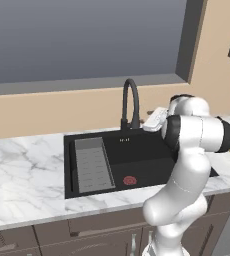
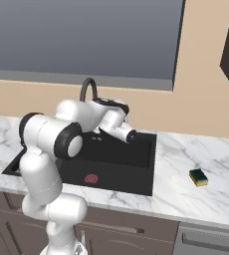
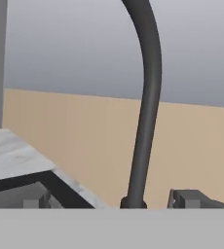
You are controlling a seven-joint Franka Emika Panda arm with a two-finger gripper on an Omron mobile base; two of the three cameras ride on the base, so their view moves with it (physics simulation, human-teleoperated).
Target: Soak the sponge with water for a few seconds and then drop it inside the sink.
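The sponge [image 2: 198, 177] lies flat on the marble bench [image 2: 206, 199], well right of the sink [image 2: 136, 184]. It is likely light and soft, squashing under pressure, so a grip across its short sides should suit. The gripper [image 3: 114, 198] hangs by the faucet [image 3: 145, 121], jaws spread wide and empty, though its tips show poorly.

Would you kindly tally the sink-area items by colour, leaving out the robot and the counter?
Black: 2, the sink and the faucet.
Grey: 1, the ribbed tray insert.
Red: 1, the drain.
Yellow and green: 1, the sponge on the counter.
Total: 5
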